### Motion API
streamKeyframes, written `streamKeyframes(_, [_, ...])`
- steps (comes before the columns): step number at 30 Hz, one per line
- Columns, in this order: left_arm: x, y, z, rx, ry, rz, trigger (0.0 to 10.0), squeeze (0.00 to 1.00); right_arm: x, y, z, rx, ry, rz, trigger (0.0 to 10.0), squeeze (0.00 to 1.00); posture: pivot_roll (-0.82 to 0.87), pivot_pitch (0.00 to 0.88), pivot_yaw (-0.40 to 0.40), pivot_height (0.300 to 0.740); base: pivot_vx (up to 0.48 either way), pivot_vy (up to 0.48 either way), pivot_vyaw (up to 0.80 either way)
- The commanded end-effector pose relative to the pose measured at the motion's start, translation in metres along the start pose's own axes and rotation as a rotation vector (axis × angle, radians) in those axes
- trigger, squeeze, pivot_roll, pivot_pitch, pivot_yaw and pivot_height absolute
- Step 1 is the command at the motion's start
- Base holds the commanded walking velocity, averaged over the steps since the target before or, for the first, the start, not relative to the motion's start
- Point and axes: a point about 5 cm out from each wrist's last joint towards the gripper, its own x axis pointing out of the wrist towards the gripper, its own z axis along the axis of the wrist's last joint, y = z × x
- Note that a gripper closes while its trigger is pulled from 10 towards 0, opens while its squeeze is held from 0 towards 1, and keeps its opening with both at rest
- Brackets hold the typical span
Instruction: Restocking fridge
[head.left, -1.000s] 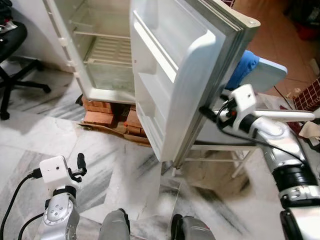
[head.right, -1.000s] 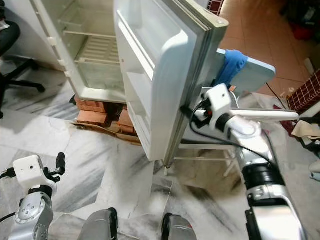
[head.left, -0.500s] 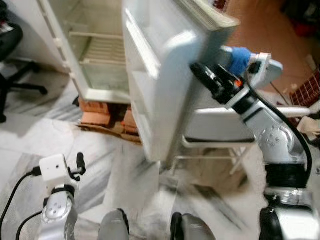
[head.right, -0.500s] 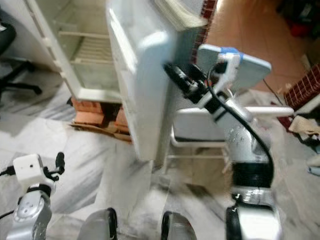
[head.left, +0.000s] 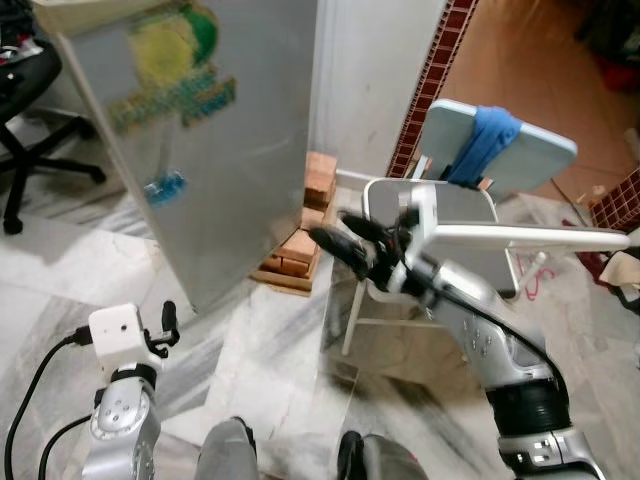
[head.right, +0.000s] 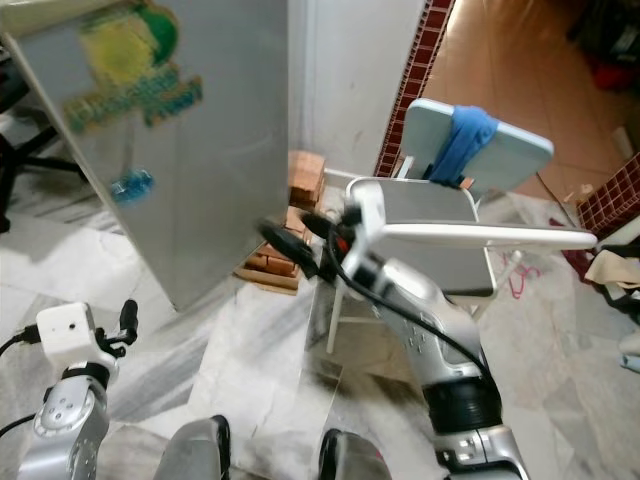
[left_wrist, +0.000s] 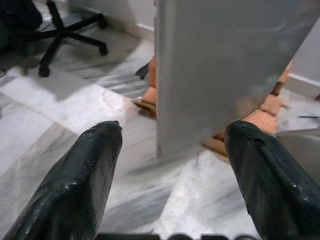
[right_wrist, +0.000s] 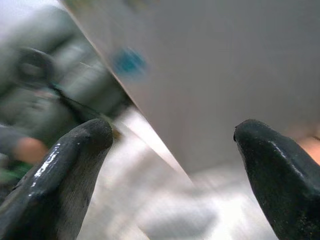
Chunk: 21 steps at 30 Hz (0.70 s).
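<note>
The fridge door (head.left: 200, 150) stands swung across the fridge, showing its grey outer face with a green and yellow sticker (head.left: 170, 60). My right gripper (head.left: 335, 232) reaches out low beside the door's hinged edge, open, with nothing between its fingers; whether it touches the door I cannot tell. In the right wrist view the grey door (right_wrist: 215, 75) lies blurred beyond the spread fingertips (right_wrist: 75, 150). My left gripper (head.left: 168, 322) hangs low at the left, open and empty. In the left wrist view the door's bottom corner (left_wrist: 200, 100) shows ahead of it.
The fridge rests on bricks (head.left: 300, 240). A white plastic chair (head.left: 440, 215) with a blue cloth (head.left: 485, 140) stands right behind my right arm. A black office chair (head.left: 30, 110) is at the far left. The marble floor (head.left: 260, 340) lies before my feet.
The fridge door has swung from wide open to nearly shut, hiding the shelves. My right arm swept left behind it. The left arm has barely moved.
</note>
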Motion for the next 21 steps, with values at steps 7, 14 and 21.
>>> streamKeyframes(7, [0.0,-0.018,0.007,0.172,-0.069,-0.122,10.0,0.0,-0.01,-0.023,-0.023,-0.162,-0.057,-0.355,10.0,0.0,0.11,0.129,-0.03,0.74,0.0,0.0,0.0])
streamKeyframes(14, [0.001,-0.019,0.008,0.189,-0.078,-0.133,10.0,0.0,-0.014,-0.026,-0.027,-0.166,-0.059,-0.452,10.0,0.0,0.11,0.128,-0.029,0.74,0.0,0.0,0.0])
streamKeyframes(21, [0.007,-0.025,0.019,0.218,-0.118,-0.126,10.0,0.0,-0.02,-0.034,-0.019,-0.2,-0.121,-0.527,10.0,0.0,0.13,0.15,-0.026,0.74,0.0,0.302,-0.8])
